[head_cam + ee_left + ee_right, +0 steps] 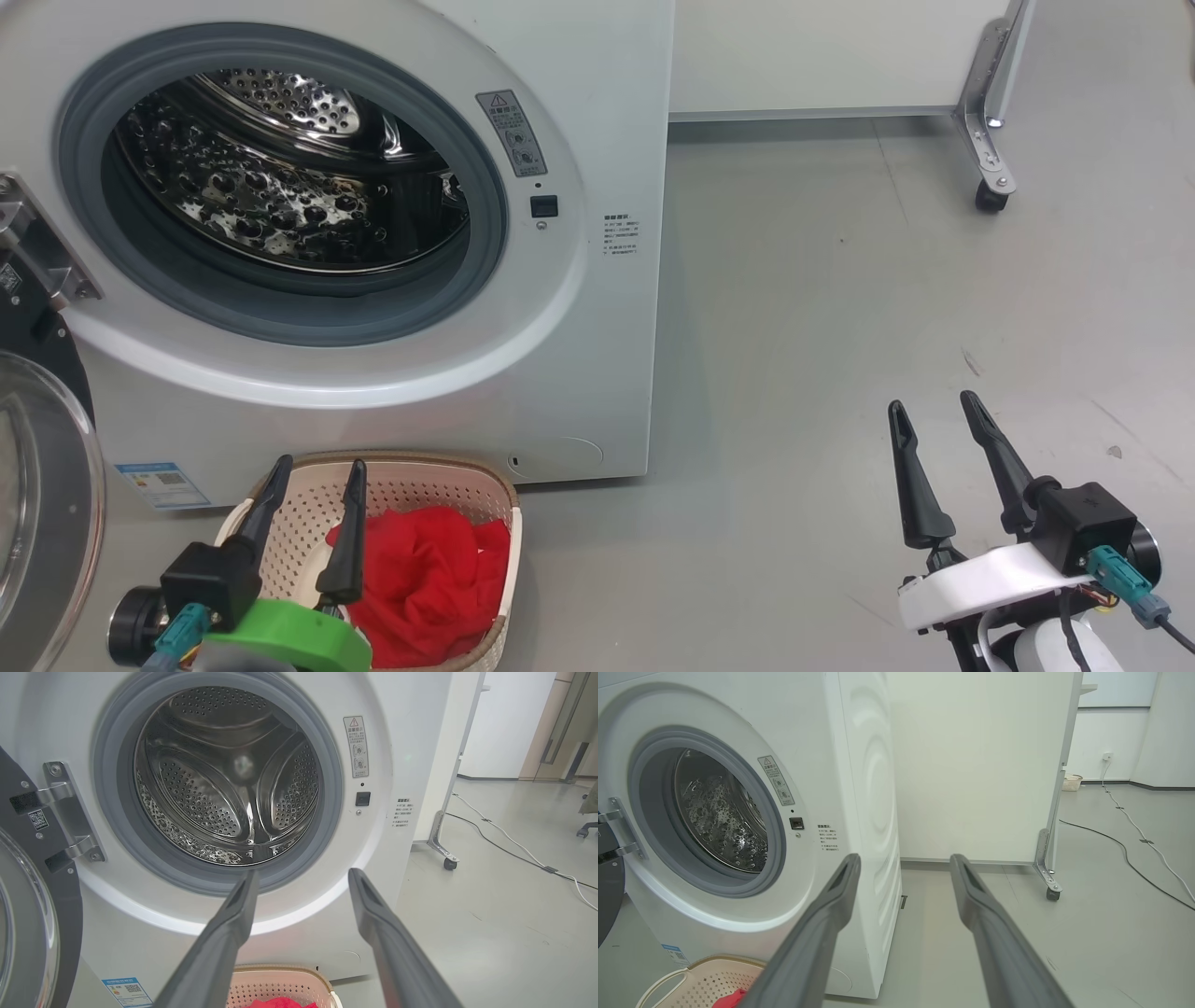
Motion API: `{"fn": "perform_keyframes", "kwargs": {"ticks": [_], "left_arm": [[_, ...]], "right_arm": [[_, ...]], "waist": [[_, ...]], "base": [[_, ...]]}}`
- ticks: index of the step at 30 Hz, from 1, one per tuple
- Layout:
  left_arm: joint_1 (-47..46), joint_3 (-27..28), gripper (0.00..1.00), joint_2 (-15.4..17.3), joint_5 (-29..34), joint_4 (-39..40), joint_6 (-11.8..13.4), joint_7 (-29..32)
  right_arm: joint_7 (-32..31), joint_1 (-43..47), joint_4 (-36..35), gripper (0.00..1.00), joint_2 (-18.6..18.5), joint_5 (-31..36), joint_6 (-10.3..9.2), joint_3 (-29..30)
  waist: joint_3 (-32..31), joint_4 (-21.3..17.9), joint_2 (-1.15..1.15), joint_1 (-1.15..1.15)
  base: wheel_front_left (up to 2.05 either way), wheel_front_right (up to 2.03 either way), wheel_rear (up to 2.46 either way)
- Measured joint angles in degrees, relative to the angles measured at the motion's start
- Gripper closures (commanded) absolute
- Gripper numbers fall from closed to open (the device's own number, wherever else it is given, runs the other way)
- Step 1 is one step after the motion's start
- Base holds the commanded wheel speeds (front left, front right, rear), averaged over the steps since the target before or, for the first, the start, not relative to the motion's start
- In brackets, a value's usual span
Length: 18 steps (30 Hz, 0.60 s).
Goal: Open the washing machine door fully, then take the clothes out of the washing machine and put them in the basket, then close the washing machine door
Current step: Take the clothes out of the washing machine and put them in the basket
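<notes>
Both grippers stand spread wide and empty, the left gripper point(320, 462) over the basket point(422, 460), the right gripper point(933, 399) above the floor point(794, 327); the left wrist view looks deep into the steel drum point(224, 779) of the washing machine point(402, 742), the head view gives the clothes point(420, 579), a crumpled red heap in that basket.

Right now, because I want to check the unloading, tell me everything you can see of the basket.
The basket is a small cream plastic tub, a rounded rectangle with perforated walls, a brown woven-look rim and a loop handle at its end. It stands upright on the grey floor, right in front of the foot of the washing machine, below its open mouth. Crumpled red clothes lie inside. The open left hand overlaps it in the head view; contact cannot be told.
</notes>
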State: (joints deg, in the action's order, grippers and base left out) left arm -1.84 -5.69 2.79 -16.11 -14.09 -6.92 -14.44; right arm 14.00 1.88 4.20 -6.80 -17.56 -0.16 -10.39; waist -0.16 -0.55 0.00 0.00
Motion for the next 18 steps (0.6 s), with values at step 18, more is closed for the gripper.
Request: {"fn": "perform_keyframes", "kwargs": {"ticks": [18], "left_arm": [[0.8,0.0,0.00,0.0,0.0,1.2,0.6,0.0]], "right_arm": [[0.0,0.0,-0.1,0.00,0.0,-0.1,-0.01,-0.2]], "waist": [[-0.1,0.0,0.00,0.00]], "base": [[0.00,0.00,0.00]]}}
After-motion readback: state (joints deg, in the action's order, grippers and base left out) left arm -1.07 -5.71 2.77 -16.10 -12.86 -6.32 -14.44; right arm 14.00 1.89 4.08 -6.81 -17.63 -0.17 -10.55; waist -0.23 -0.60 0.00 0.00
